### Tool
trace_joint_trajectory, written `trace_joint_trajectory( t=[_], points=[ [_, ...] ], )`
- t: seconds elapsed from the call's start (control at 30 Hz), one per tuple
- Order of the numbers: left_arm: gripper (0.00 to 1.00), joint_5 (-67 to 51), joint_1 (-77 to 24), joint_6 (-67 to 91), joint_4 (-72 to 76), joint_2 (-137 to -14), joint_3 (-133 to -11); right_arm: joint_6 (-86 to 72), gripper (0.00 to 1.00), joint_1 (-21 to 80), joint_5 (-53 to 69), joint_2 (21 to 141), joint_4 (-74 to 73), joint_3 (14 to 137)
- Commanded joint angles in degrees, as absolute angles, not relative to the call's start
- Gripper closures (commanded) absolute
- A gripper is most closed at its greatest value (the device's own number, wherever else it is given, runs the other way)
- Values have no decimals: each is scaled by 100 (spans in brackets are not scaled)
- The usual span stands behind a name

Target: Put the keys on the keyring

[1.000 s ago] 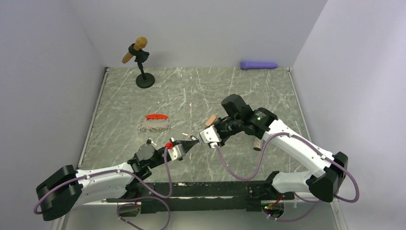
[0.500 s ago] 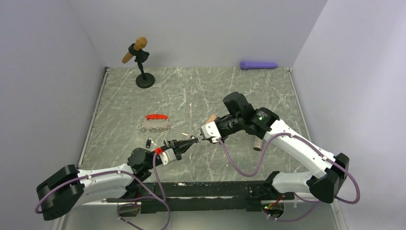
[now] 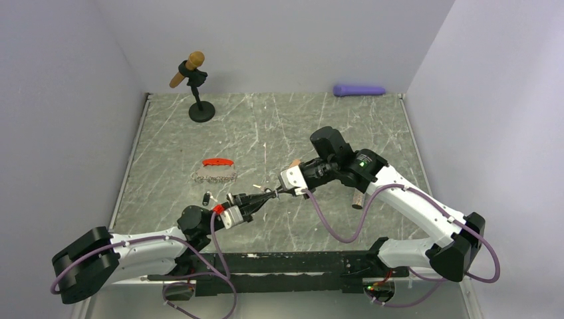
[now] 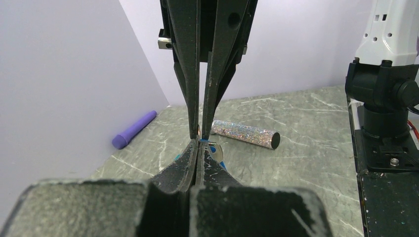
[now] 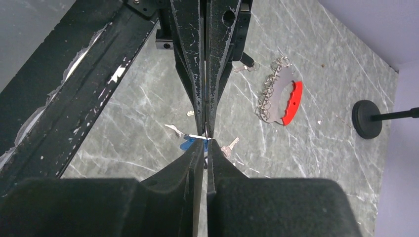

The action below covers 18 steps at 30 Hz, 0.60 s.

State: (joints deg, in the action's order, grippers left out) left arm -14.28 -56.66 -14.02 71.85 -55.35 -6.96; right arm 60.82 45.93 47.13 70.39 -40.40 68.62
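Grip, left: left gripper (image 3: 261, 197) had its fingers pressed together on the blue-tagged key (image 5: 188, 144). It held the key up off the table (image 3: 332, 126), I'd guess so the other hand could get at it.
Grip, right: right gripper (image 3: 278, 191) met it tip to tip, fingers squeezed in on what looked like the little metal keyring. Too small to be sure which bit it had.
Why both: read to me like a handover or re-grip to get the key's hole facing somewhere useful.
Key itself: thin silver blade and a flat, shiny blue plastic tag, dangling right by the touching fingertips.
Fingers: long slim black wedges, scuffed pale along the edges.
Spare key: black-tagged key (image 3: 207, 197) lay flat off to the left gripper's left side, nothing touching it.
Keyring: keyring (image 5: 284, 98) was right at the touching fingertips, between both hands. It was a small plain metal ring, with no key on it that I could see.
Table: matte grey-green stone look with pale veins.
Far stuff: glittery cylinder (image 4: 245, 133) lay off to the right gripper's right. Purple cylinder (image 3: 359, 90) and mic stand (image 3: 196, 90) were way past both hands at the back wall.
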Motion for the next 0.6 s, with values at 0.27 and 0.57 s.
trace_joint_trajectory(
  t=[0.27, 0.57],
  points=[
    [69, -1430, -5695, -1293, 7232, -5375, -655, 6347, 100, 4606, 4842, 7096, -4425, 7142],
    [39, -1285, -5695, -2008, 4113, -4076, -1055, 6674, 100, 4617, 3756, 7670, -5811, 8024]
  ],
)
